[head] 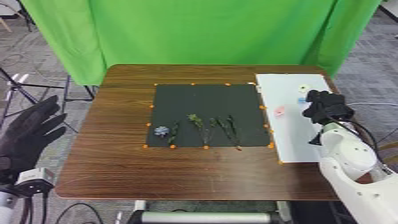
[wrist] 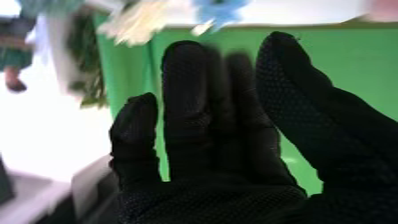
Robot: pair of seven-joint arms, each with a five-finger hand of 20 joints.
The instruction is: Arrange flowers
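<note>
Hands: two, both in black gloves.
Right hand (head: 329, 106): above the right part of the white board; its fingers stand straight and the thumb is spread away from them, wide open, with nothing in its grasp.
Left hand (head: 32, 131): beside the table's left edge, off the tabletop, fingers extended and apart, holding nothing.
Flowers on the white board: several patches of bloom, among them one cream flower (head: 304, 88), one blue flower (head: 302, 100) and one pink flower (head: 280, 111), these three towards its far half.
Flowers on the black mat: one pale blue bloom (head: 161, 131) near the near left corner.
Greenery on the black mat: a yellow-green sprig (head: 195, 119) near the middle, with dark leafy stems (head: 233, 129) to its right and another leafy piece (head: 173, 134) just beside the pale blue bloom; the exact stem count cannot be told.
Mats and boards: one black mat (head: 209, 100), edged with orange dots; one white board (head: 298, 147) to its right.
Surface: one brown wooden table (head: 187, 175).
Room: green curtain (head: 204, 35) behind, grey carpet (head: 89, 210) below, dark tripod (head: 27, 86) at left.
</note>
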